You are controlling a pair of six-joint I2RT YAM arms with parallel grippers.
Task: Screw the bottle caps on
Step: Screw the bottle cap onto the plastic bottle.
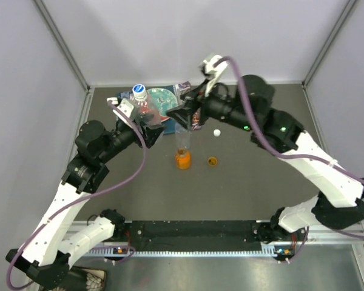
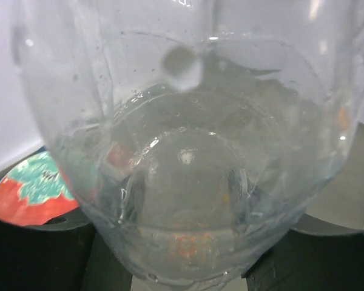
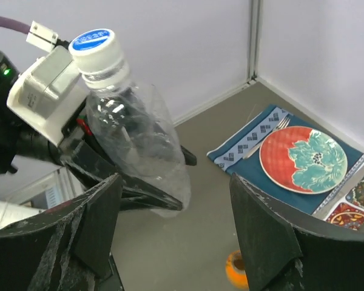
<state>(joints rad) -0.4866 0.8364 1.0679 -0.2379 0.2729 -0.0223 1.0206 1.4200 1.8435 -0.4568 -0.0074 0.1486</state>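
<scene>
Top external view takes in a dark grey desk (image 1: 261, 200) boxed in by pale walls (image 1: 188, 42), with a blue placemat (image 1: 170, 124) and a red-and-teal plate (image 1: 162, 99) at the far side.

The left gripper (image 1: 148, 124) is clamped on a clear bottle (image 1: 145, 109) and holds it tilted in the air above the mat. A white cap with a blue top (image 1: 139, 93) sits on its neck. The right gripper (image 1: 185, 118) is just beside it, jaws spread wide and holding nothing.

Below the two stands what looks like a second clear bottle (image 1: 182, 142), though it is hard to make out from above. The orange bottle (image 1: 182, 159) is close in front of it. An orange cap (image 1: 212, 161) and a loose white cap (image 1: 217, 132) lie on the desk to the right, apart from each other.

From the right wrist the blue-topped cap and the bottle's crumpled wall are plain, with the spread fingers (image 3: 79, 236) framing them. The left wrist view shows little but the bottle's clear base filling the picture, with a sliver of plate at its lower left.
</scene>
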